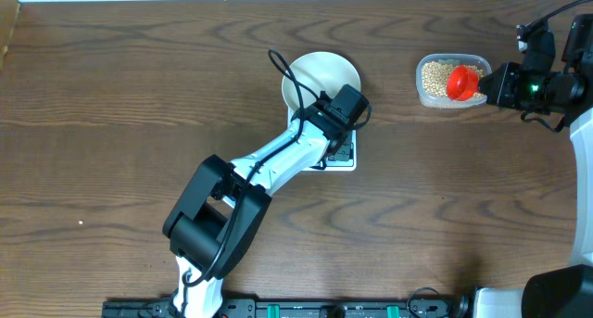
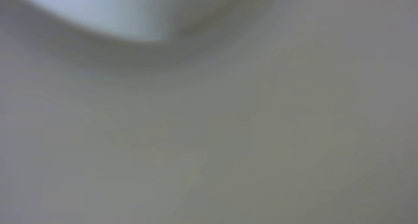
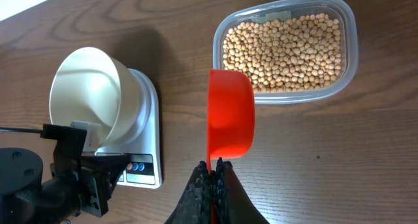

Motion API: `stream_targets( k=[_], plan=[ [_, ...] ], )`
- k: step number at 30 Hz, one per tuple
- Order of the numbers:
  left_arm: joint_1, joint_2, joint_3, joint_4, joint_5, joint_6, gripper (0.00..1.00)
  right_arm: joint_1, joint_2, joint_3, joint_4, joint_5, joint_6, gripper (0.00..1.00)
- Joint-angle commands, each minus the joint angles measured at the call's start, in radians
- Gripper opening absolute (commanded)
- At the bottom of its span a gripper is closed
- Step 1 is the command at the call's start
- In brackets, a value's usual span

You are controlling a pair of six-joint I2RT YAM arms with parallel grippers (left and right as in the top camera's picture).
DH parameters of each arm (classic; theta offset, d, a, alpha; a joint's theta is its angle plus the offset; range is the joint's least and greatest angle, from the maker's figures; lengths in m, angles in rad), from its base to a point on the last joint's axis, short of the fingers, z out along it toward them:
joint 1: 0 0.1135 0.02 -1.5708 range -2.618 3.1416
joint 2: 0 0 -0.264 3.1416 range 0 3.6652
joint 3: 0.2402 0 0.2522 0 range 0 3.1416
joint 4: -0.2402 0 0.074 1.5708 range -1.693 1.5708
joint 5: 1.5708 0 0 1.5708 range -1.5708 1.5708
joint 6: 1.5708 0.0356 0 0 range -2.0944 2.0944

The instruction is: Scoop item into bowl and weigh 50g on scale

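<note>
The white bowl (image 1: 320, 72) stands on the white scale (image 1: 345, 159); both also show in the right wrist view, the bowl (image 3: 88, 87) and the scale (image 3: 147, 165). My left gripper (image 1: 326, 109) is shut at the scale's buttons, in front of the bowl. The left wrist view shows only the blurred white bowl wall (image 2: 209, 119). My right gripper (image 3: 212, 165) is shut on the handle of a red scoop (image 3: 230, 113), held at the near edge of a clear tub (image 3: 349, 48). The tub is full of tan beans (image 3: 287, 51). No beans show in the scoop or the bowl.
The brown wooden table (image 1: 111, 123) carries the tub (image 1: 422, 77) at the back right, about a hand's width right of the bowl. The left arm (image 1: 259, 170) stretches diagonally from the front edge to the scale. The scale's display and buttons (image 3: 134, 166) face the front.
</note>
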Motion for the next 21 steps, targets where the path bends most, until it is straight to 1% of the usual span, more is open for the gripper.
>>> stream_targets(
  k=[1,11,17,21],
  plan=[
    [0.005,0.014,-0.018,-0.002,-0.005,-0.016,0.07,-0.004,-0.003,0.019,-0.002,-0.003,-0.023,0.01],
    [0.004,-0.068,-0.017,-0.006,-0.005,-0.016,0.07,-0.004,-0.003,0.019,-0.008,-0.003,-0.023,0.01],
    [0.003,-0.074,-0.017,-0.029,0.0,-0.04,0.07,-0.004,-0.003,0.019,-0.008,-0.003,-0.023,0.01],
    [0.002,-0.071,-0.019,-0.037,0.029,-0.039,0.07,-0.004,-0.003,0.019,-0.008,-0.003,-0.023,0.01]
  ],
)
